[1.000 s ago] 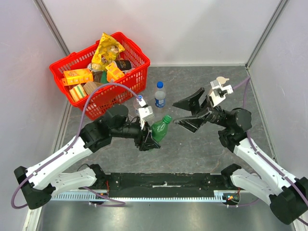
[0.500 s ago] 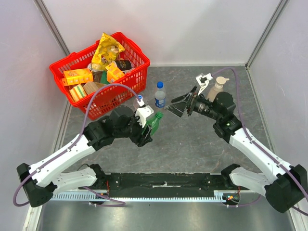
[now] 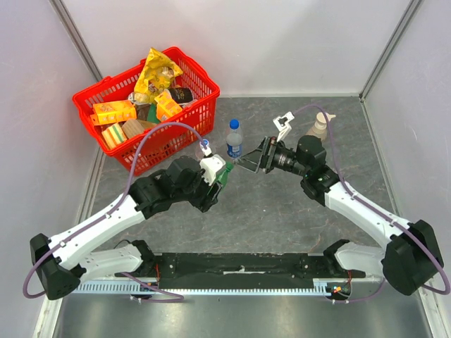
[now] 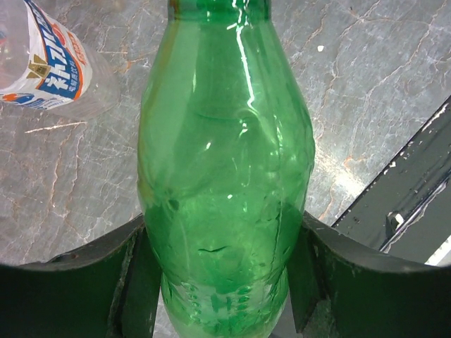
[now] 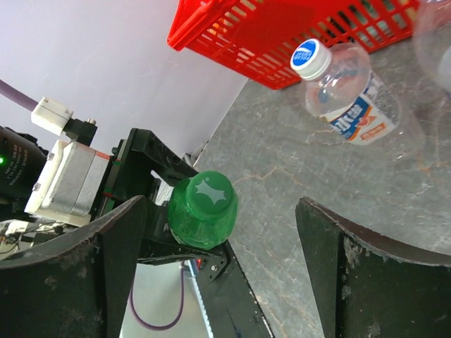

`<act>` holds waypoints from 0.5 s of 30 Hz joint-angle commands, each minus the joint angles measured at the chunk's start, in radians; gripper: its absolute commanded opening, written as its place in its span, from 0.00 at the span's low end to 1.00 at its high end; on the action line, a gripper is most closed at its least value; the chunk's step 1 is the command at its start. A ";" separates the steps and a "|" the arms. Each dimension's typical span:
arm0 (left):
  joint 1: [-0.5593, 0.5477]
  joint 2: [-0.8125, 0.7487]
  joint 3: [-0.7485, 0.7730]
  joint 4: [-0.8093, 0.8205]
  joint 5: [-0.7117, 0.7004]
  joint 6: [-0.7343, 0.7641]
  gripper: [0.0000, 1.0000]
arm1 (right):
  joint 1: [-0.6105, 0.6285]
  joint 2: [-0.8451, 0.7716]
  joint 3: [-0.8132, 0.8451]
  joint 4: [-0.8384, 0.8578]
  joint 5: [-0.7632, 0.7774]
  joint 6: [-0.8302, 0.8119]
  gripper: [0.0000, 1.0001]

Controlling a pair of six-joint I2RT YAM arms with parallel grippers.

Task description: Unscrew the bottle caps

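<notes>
My left gripper (image 3: 220, 180) is shut on the green bottle (image 4: 225, 176), its fingers (image 4: 130, 282) pressing both sides of the body. The bottle is held above the table with its green cap (image 3: 227, 167) pointing at my right gripper (image 3: 252, 161). In the right wrist view the green cap (image 5: 203, 199) sits between the wide-open fingers (image 5: 84, 274), nearer the left one and touching neither. My right gripper (image 5: 225, 271) is empty. A clear bottle (image 5: 349, 102) with a blue cap (image 5: 310, 58) stands by the basket. The blue-labelled bottle (image 3: 235, 142) stands upright with its blue cap (image 3: 234, 124) on.
A red basket (image 3: 190, 77) full of groceries stands at the back left. A beige pump dispenser (image 3: 318, 127) stands behind my right arm. The clear bottle (image 3: 205, 150) is just behind my left gripper. A black rail (image 3: 239, 264) runs along the near edge.
My right gripper has swung left and turned to face the green cap, now just short of it. My left gripper has shifted the green bottle down and left.
</notes>
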 commanded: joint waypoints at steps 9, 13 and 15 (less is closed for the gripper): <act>-0.002 0.001 -0.024 0.048 -0.002 0.034 0.50 | 0.072 0.076 0.020 0.077 0.026 0.052 0.73; -0.003 -0.008 -0.030 0.053 0.000 0.034 0.50 | 0.079 0.102 0.018 0.085 0.040 0.065 0.65; -0.003 -0.007 -0.030 0.053 0.000 0.034 0.50 | 0.083 0.116 0.020 0.102 0.037 0.084 0.61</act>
